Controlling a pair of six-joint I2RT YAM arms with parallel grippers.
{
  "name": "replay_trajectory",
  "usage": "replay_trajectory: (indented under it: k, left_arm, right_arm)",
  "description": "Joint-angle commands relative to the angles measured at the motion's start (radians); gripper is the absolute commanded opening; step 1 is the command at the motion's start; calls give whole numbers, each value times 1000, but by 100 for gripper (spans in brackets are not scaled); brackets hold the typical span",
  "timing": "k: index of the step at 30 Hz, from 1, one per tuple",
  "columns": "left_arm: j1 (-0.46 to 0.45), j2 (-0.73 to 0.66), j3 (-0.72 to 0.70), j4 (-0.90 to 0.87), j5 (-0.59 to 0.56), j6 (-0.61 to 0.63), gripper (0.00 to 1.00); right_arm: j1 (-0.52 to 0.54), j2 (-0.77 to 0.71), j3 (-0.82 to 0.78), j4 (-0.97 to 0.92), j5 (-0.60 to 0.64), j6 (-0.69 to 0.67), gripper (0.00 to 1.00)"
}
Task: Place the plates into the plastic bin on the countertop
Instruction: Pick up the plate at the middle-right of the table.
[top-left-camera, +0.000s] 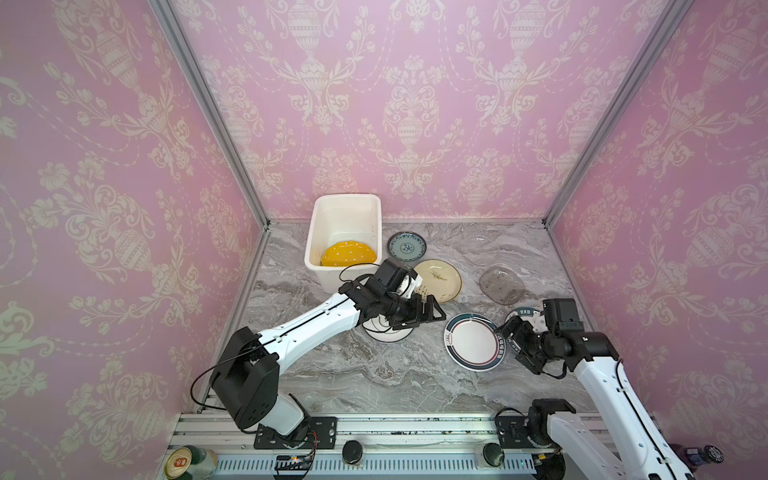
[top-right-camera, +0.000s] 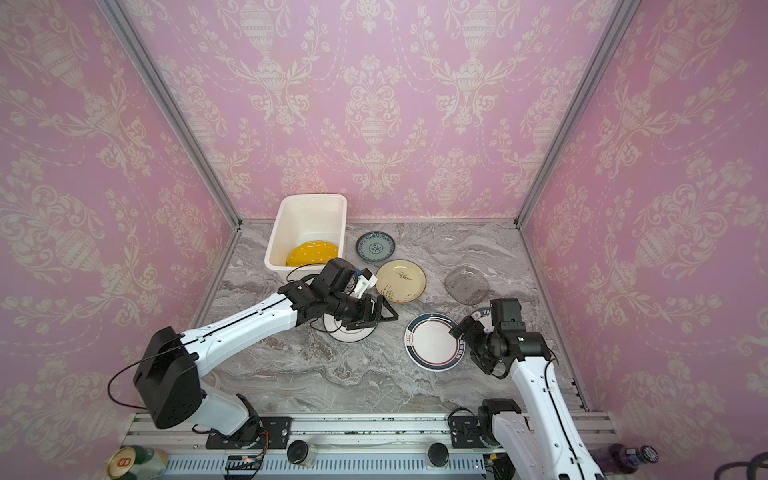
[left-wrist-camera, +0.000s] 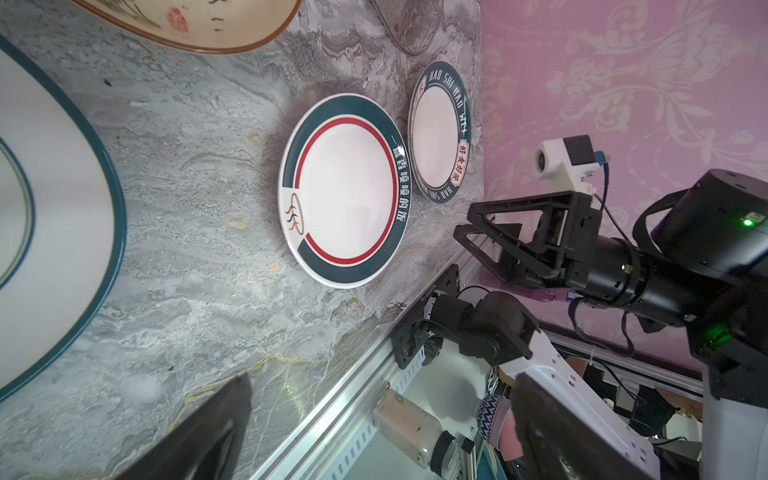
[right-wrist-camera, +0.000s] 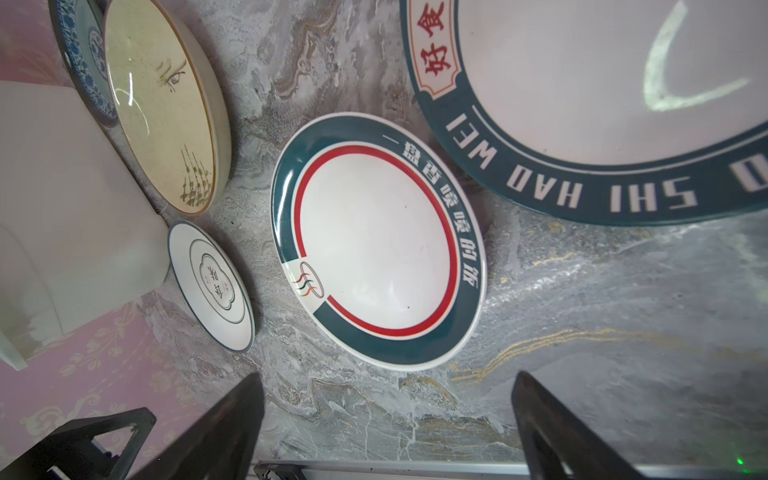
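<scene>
Grey marble countertop (top-left-camera: 374, 374), boxed in by pink patterned walls (top-left-camera: 104, 166), carries a white bin (top-left-camera: 347, 196) at the back, with a yellow dotted plate (top-left-camera: 348, 253) lying inside it. More plates lie on the stone: a small teal plate (top-left-camera: 407, 246) just beside the bin, a cream plate (top-left-camera: 440, 278), a smoky glass plate (top-left-camera: 500, 284), and a red-ringed plate (top-left-camera: 471, 341) next to a lettered plate (top-left-camera: 524, 312). The left gripper (top-left-camera: 424, 313), fingers spread wide and empty, hangs over a small white plate (top-left-camera: 384, 334) in front of the bin. The right gripper (top-left-camera: 516, 345), also spread and empty, is above the lettered plate.
</scene>
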Motion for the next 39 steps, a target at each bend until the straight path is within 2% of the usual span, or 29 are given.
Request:
replay_trajectory:
  k: [1, 6, 14, 27, 39]
  left_arm:
    - [-13, 51, -22, 78, -34, -80, 99]
    - [-16, 140, -14, 149, -13, -158, 99]
    - [-44, 247, -27, 250, -84, -292, 99]
    - [-69, 397, 28, 339, -90, -359, 95]
    - [-84, 465, 69, 369, -65, -376, 79]
  right_arm:
    - [-7, 15, -40, 58, -26, -22, 95]
    - [-7, 50, -93, 115, -24, -35, 99]
    - [-7, 98, -141, 204, -43, -42, 99]
    - [-13, 206, -159, 302, -110, -74, 98]
    - [-14, 252, -175, 375, -175, -87, 95]
